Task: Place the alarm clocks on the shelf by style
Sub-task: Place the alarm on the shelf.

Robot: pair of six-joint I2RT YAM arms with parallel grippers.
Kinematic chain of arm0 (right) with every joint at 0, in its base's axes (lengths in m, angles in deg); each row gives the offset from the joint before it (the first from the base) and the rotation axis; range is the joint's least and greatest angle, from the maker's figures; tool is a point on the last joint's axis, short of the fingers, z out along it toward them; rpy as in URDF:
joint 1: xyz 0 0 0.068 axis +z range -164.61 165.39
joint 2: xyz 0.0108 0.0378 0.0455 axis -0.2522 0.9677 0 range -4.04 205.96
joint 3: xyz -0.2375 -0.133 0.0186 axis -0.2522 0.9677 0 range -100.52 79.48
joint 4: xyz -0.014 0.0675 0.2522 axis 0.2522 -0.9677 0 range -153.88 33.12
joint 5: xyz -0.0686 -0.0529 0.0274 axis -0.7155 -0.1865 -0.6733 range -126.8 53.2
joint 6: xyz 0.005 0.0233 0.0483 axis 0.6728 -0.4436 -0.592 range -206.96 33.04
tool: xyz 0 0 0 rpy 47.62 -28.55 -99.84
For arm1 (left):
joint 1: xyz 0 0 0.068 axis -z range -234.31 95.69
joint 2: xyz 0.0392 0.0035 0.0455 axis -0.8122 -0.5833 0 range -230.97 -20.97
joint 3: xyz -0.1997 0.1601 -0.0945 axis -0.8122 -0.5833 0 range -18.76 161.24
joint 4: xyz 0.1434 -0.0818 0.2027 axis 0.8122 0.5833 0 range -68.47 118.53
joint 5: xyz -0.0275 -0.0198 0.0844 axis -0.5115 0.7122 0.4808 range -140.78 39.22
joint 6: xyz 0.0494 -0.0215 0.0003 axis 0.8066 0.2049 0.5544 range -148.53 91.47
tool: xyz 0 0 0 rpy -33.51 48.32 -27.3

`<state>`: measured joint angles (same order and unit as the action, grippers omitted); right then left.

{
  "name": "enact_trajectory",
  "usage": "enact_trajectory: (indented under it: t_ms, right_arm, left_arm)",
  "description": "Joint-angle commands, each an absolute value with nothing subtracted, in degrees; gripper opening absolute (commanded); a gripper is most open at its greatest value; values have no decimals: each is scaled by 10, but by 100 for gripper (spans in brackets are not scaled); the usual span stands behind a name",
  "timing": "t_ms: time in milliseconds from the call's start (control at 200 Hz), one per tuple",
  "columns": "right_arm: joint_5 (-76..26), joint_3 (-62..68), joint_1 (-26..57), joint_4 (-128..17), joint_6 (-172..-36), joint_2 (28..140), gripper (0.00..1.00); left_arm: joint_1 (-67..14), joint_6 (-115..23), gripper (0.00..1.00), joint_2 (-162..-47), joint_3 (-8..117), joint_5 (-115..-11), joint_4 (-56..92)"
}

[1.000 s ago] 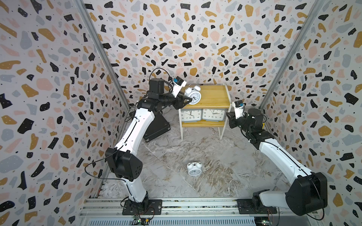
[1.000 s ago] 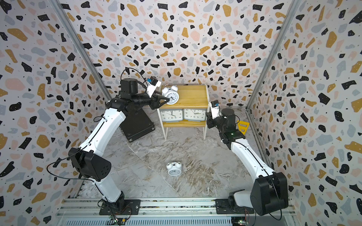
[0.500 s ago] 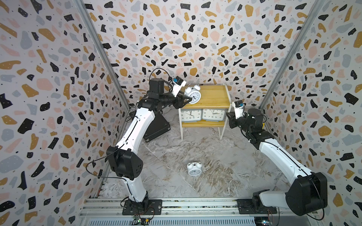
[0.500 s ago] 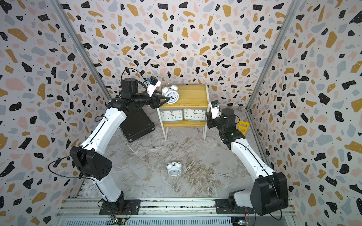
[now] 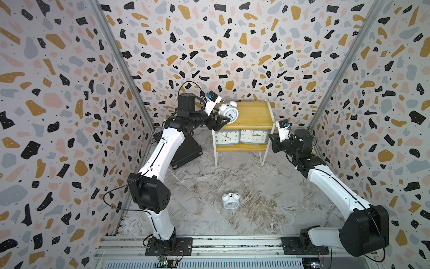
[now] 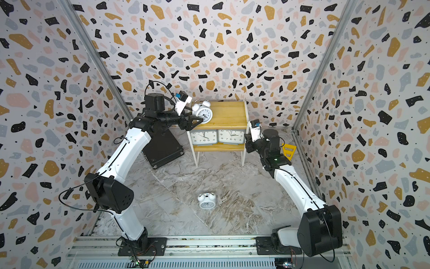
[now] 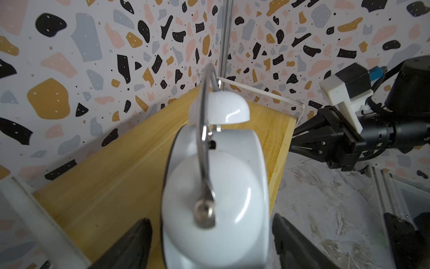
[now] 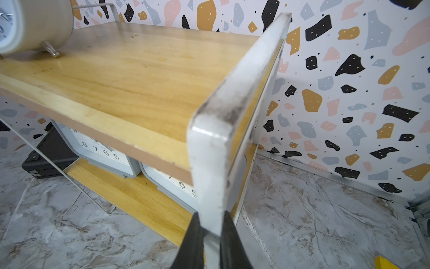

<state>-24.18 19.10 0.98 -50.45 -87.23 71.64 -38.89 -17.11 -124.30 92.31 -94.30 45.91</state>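
**Top views.** In both top views the left gripper point(image 5: 225, 121) reaches the front left corner of the shelf point(image 5: 253, 114). Its fingers flank a twin-bell clock point(image 5: 229, 113), which stands upright on the top board. The two grey clocks point(image 5: 239, 137) sit side by side on the lower tier, below the left gripper and level with the right gripper point(image 5: 272, 141). The right gripper meets the shelf's right side frame. A second twin-bell clock point(image 5: 230, 200) rests on the marbled worktop point(image 5: 267, 186), well apart from both grippers and between the two arms. A black case point(image 5: 186, 151) lies under the left arm. In a top view, a yellow triangular piece point(image 6: 288, 151) shows just behind the right wrist.

**Left wrist view.** The twin-bell clock point(image 7: 216, 186) stands between the black fingers point(image 7: 130, 246). A clear gap shows on each side, so the left gripper is spread wide and holds nothing. The clock's feet are hidden. Past the far edge of the top board point(image 7: 111, 177), the right gripper point(image 7: 300, 142) is seen at the shelf's side.

**Right wrist view.** The right gripper point(image 8: 213, 244) is closed narrowly on the shelf's white side frame point(image 8: 214, 163), with one finger on each face. The twin-bell clock point(image 8: 35, 23) stands at the far end of the top board point(image 8: 139, 69). The grey clocks point(image 8: 102, 149) sit beneath that board.
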Motion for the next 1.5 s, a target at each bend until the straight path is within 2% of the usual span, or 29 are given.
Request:
enact_trajectory:
  t_ms: [0,350,526,661,1497]
  right_arm:
    - [-237,192,10,-497,-884,709,5]
    - [-237,192,10,-500,-882,705,6]
    - [-237,192,10,-501,-882,705,6]
    - [-236,192,10,-502,-882,706,6]
    - [-243,203,10,-504,-878,699,7]
  left_arm:
    - [-394,-155,93,-1215,922,-920,439]
    - [-394,-150,95,-1195,901,-876,424]
    - [-394,-148,89,-1192,896,-869,418]
    - [-394,-148,80,-1191,895,-856,420]
    - [-394,-145,81,-1177,866,-810,393]
